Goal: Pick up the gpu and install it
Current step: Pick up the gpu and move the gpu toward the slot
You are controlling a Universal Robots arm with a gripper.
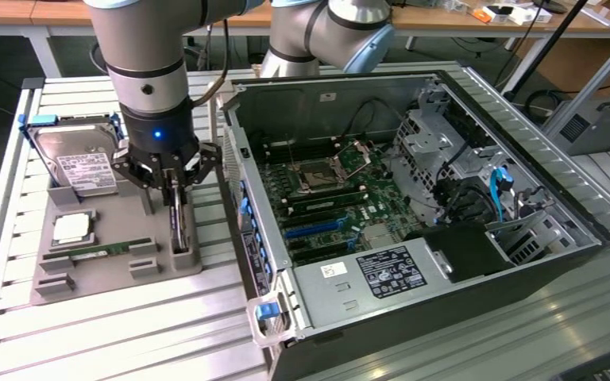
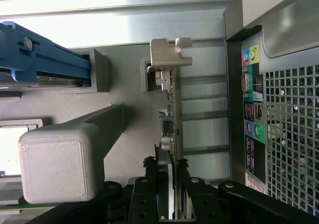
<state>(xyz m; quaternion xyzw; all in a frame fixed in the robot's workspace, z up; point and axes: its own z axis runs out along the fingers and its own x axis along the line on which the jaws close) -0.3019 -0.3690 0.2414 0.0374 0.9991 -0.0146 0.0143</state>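
The gpu (image 1: 181,226) stands on edge in a slot of the grey holder (image 1: 104,278), on the side of the holder nearest the open computer case (image 1: 326,295). The holder lies on the slatted desk (image 1: 125,341) just beside the case, on the exterior view's left. The gripper (image 1: 175,190) is lowered over the card's upper edge. In the wrist view the gripper (image 2: 168,167) has its black fingers (image 2: 149,176) drawn in narrow, one on each face of the gpu (image 2: 173,119), clamped on it. The card's silver bracket (image 2: 168,55) is at its far end, at right angles to the case's rear panel (image 2: 289,109). The hard drive (image 1: 80,163) stands farther from the case than the card.
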